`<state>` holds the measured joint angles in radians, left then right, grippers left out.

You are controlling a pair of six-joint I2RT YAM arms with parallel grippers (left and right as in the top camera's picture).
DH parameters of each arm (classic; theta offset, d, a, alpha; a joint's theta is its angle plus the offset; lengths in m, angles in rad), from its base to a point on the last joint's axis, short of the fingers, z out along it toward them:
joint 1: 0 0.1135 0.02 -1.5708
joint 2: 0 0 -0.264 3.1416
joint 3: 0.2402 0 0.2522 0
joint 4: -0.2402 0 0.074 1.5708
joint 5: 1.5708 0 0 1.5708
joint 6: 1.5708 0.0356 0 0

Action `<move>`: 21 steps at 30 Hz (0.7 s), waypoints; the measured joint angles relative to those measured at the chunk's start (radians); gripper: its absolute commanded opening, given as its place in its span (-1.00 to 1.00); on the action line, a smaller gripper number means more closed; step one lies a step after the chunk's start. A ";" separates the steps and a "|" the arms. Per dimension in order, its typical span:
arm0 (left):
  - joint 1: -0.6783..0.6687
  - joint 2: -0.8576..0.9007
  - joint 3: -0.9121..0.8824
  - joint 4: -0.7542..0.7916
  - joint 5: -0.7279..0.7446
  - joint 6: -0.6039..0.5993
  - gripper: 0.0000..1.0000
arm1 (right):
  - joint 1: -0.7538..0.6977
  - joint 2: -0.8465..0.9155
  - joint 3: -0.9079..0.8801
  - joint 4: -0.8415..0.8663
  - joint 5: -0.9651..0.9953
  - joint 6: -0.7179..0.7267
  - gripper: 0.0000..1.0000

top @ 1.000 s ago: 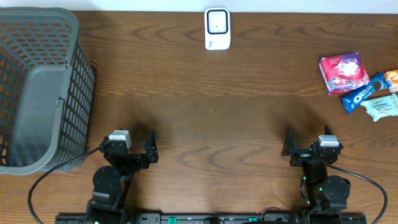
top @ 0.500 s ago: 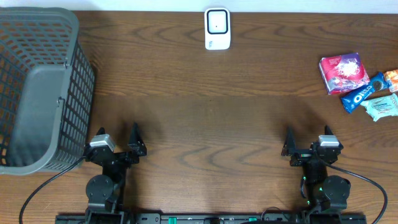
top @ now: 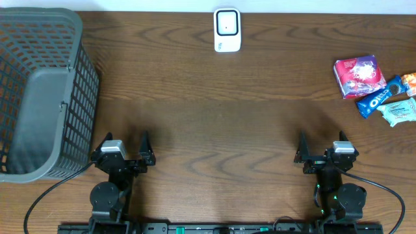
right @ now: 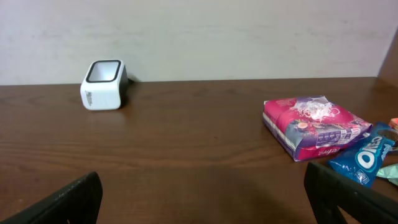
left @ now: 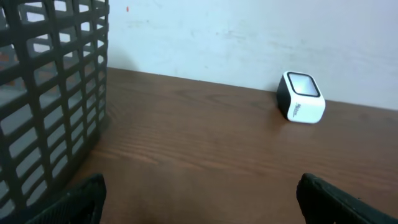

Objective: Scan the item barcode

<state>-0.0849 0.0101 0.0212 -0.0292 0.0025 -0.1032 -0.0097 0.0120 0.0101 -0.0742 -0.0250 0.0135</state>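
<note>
Grey mesh basket (top: 83, 104) left, snack pkts (top: 374, 99) outside it, right

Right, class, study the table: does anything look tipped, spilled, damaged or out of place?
Nothing stands out. The basket stands upright at left, the scanner sits upright at the far edge, the snack packs lie intact at right, and the left hand and right hand are open and empty.

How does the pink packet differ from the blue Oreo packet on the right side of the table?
The pink packet is a wide, blocky pack; the blue Oreo packet is slim and long. The pink packet lies nearer the scanner; the blue Oreo packet lies farther right. Both lie flat on the table, unheld.
</note>
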 measured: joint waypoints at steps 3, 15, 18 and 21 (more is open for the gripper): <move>0.006 0.000 0.000 0.000 0.008 0.012 0.96 | 0.000 0.000 0.000 0.000 0.000 0.000 0.98; 0.012 0.000 0.000 -0.002 0.019 0.060 0.95 | 0.000 0.000 0.000 0.000 0.000 0.000 0.98; 0.012 0.000 0.000 -0.003 0.018 0.079 0.95 | 0.000 0.000 0.000 0.000 0.000 0.000 0.98; 0.012 0.000 0.000 -0.003 0.019 0.095 0.96 | 0.000 0.000 0.000 0.000 0.000 0.000 0.98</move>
<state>-0.0727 0.0101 0.0216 -0.0322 0.0212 -0.0086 -0.0097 0.0120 0.0101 -0.0742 -0.0250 0.0135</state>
